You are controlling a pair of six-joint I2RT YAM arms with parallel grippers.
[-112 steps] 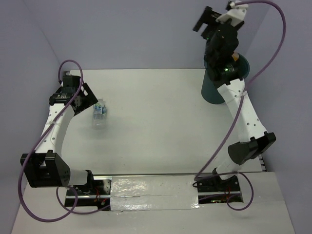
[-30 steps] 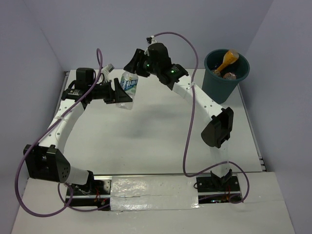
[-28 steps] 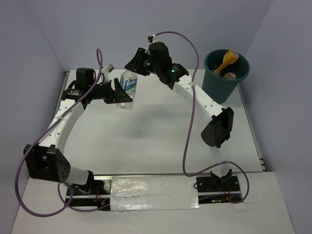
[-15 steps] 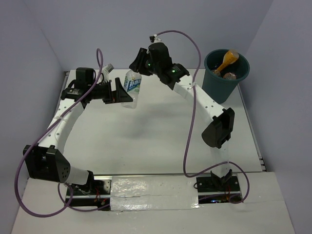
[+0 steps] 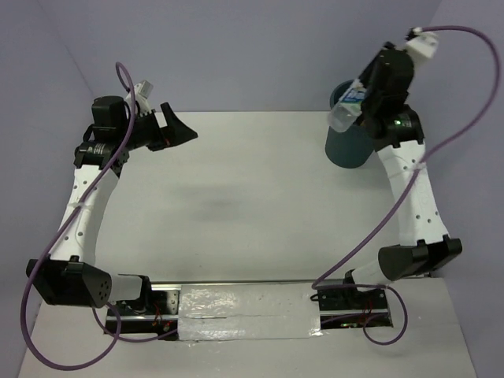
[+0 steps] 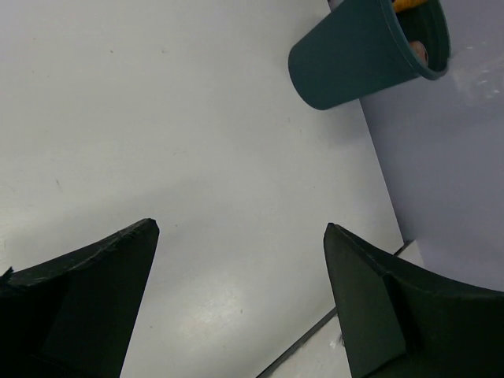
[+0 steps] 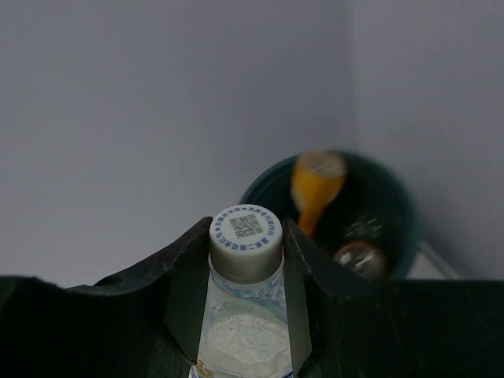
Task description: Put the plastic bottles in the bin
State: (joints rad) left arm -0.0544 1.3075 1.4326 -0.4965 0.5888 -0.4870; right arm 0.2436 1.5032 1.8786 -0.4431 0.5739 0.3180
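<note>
My right gripper (image 5: 360,98) is shut on a clear plastic bottle with a blue-white label (image 5: 345,110), held in the air just left of the dark teal bin (image 5: 346,146) at the back right. In the right wrist view the fingers clamp the bottle's neck under its grey cap (image 7: 246,233). Beyond it the bin (image 7: 391,211) holds an orange-yellow bottle (image 7: 315,187) and a clear one (image 7: 358,257). My left gripper (image 5: 181,123) hangs open above the back left of the table. Nothing lies between its fingers (image 6: 102,291), and the bin (image 6: 358,59) shows far ahead.
Purple-grey walls close in the table at the back and both sides. The bin stands close to the back right corner. A dark seam at the table's right edge (image 6: 315,335) shows in the left wrist view.
The left gripper has opened and let go of the labelled bottle, then drawn back left. The right arm has carried the bottle from the back left over to the bin.
</note>
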